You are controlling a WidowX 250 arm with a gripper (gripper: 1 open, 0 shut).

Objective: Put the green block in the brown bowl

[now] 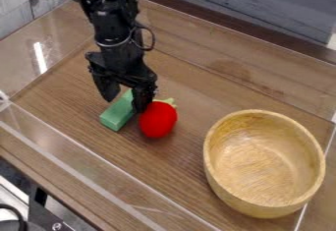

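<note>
My gripper (125,96) hangs wide open over the green block (118,114) lying left of the brown bowl (264,162); it looks light, rigid, so I'd pinch across its narrow sides.

A brown wood table with clear walls around it

The table (250,73) has dark brown wood with long lines in it. A clear plastic wall (79,181) runs along the near side, and another clear wall (33,24) stands on the left. Light shines off the clear wall on the far left. On the far side there is a pale wall of gray boards (262,4). In the near left corner something dark sits below the table edge; it is too blurry to tell what.
</note>
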